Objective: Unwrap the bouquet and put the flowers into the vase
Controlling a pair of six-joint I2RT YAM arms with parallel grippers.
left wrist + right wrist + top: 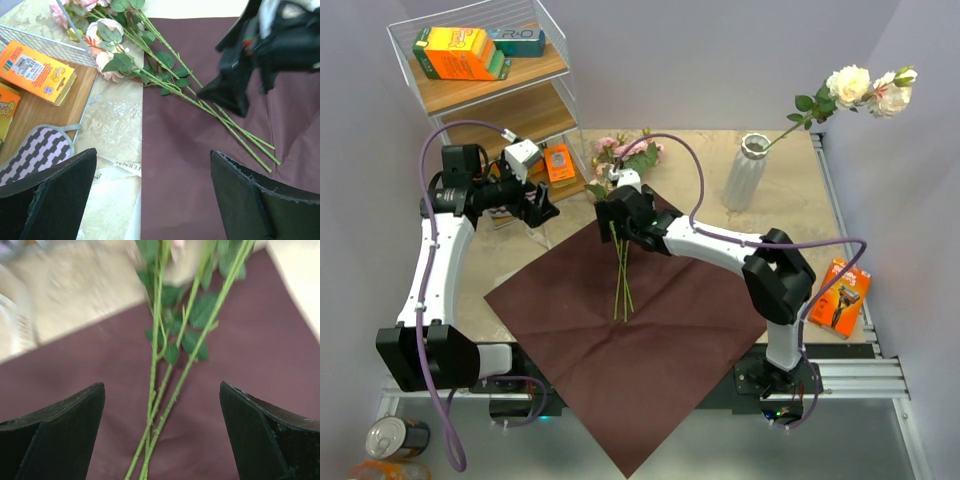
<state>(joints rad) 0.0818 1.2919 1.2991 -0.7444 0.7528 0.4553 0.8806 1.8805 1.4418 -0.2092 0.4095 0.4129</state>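
The maroon paper [650, 350] lies open and flat on the table [790, 205], so the unwrapping looks finished. The flowers [623, 280] that remain lie across it. Their stems are on the paper and the pink blooms are off its far edge, just beside the foot of the wire shelf [485, 95]. The vase [745, 180] stands at the far right, well apart from them, with cream roses [865, 88] leaning out of it to the right.

The right gripper [612, 215] hangs over the stems with its jaws spread wide and nothing between them; in its own camera the stems run up the middle of the gap. The left gripper [542, 208] is wide too and empty, near the shelf.

I judge the step is to take a flower. It is better to come down straight, with the fingers [55, 435] on either side of the bare stem below the leaves. Toward the cut ends the stems run close together, so a grip there may catch several. Higher up they fan apart, and one can be taken alone. The closing should not pinch the paper.

For room, there is open table top between the paper and the vase, a good way to carry. The shelf crowds the blooms on the left. The vase is slim and stands near the far right edge, so a long stem could tip it.
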